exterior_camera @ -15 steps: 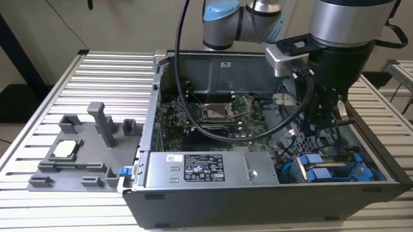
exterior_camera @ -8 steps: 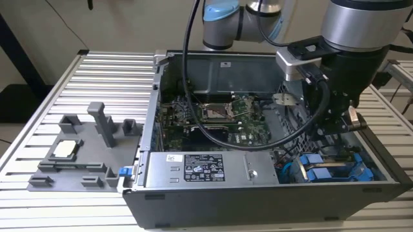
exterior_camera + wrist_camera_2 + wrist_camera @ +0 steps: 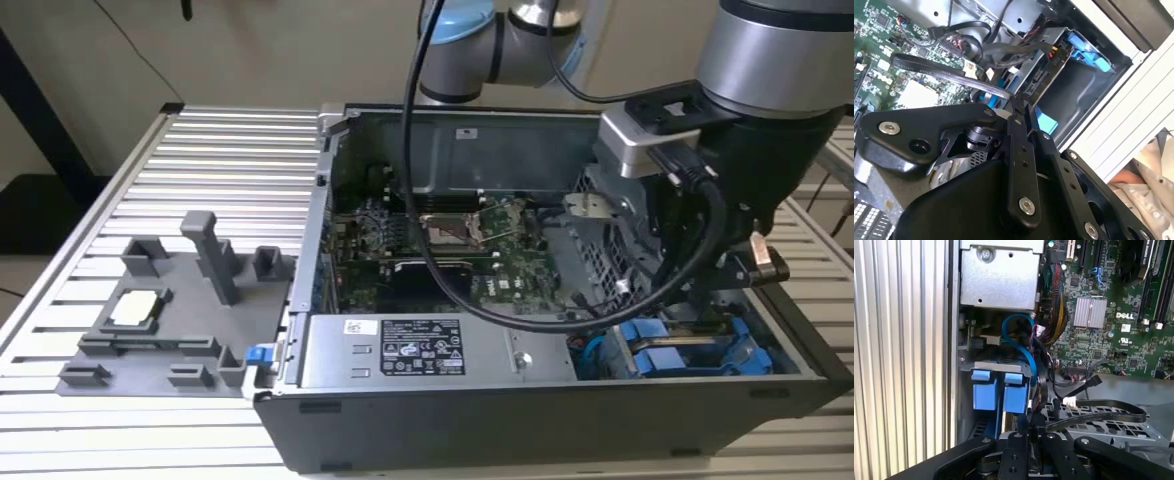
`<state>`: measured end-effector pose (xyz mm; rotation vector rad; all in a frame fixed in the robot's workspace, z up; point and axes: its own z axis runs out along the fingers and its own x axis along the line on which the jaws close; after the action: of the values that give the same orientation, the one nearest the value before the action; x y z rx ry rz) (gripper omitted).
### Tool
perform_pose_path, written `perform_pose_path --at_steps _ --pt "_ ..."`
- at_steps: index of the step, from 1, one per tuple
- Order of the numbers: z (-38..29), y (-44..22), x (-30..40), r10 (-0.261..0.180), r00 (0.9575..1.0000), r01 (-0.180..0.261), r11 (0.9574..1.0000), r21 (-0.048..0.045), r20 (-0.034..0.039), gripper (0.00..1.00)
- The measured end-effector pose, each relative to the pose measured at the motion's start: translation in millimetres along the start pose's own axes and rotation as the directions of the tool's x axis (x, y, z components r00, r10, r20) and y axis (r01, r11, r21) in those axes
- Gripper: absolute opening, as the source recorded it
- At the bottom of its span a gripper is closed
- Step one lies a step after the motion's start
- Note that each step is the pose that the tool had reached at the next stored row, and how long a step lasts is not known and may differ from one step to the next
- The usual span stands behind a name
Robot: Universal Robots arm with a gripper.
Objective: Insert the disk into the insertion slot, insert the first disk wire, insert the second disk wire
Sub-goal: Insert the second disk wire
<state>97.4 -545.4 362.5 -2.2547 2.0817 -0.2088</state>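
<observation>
The disk sits in the insertion slot (image 3: 1004, 367) at the case's front corner. Its blue carrier frame (image 3: 985, 394) shows at the bay's mouth, and also in the exterior view (image 3: 667, 355) and the second wrist view (image 3: 1088, 51). My gripper (image 3: 1035, 431) hangs just above the bay, fingers closed together on the end of a flat black disk wire (image 3: 1104, 412). In the second wrist view the same wire (image 3: 939, 70) runs in to my gripper (image 3: 1016, 102). A blue cable (image 3: 1021, 342) curves down behind the carrier. In the exterior view the arm's wrist (image 3: 721, 170) hides the fingers.
The grey power-supply box (image 3: 400, 350) lies along the case's front wall. The green motherboard (image 3: 454, 240) fills the middle of the case. A perforated grey cage (image 3: 1114, 429) sits beside the bay. A grey fixture (image 3: 160, 310) stands on the slatted table (image 3: 240, 150) at the exterior view's left.
</observation>
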Motion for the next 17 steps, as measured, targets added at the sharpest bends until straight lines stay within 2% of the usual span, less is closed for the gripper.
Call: perform_pose_path --at_steps 2,7,8,9,11,12,13,14,17 --pt "0.4 -2.0 2.4 0.000 1.0000 0.000 1.0000 -0.0028 0.0002 0.16" --pt "0.5 -2.6 2.6 0.000 1.0000 0.000 1.0000 -0.0033 0.0002 0.16" --pt "0.5 -2.6 2.7 0.000 1.0000 0.000 1.0000 -0.0031 0.0041 0.16" --pt "0.5 -2.6 2.7 0.003 0.9998 -0.003 1.0000 -0.0019 0.0192 0.16" --pt "0.5 -2.6 2.7 0.008 0.9985 -0.008 1.0000 0.0008 0.0547 0.16" --pt "0.5 -2.6 3.2 0.010 0.9976 -0.010 0.9999 0.0017 0.0692 0.16" --pt "0.7 -3.0 4.5 0.010 0.9972 -0.010 0.9999 0.0009 0.0735 0.16" --pt "0.9 -3.7 6.3 0.011 0.9972 -0.010 0.9999 -0.0059 0.0744 0.16" --pt "1.6 -6.3 11.1 0.012 0.9970 -0.009 0.9993 -0.0361 0.0768 0.16"
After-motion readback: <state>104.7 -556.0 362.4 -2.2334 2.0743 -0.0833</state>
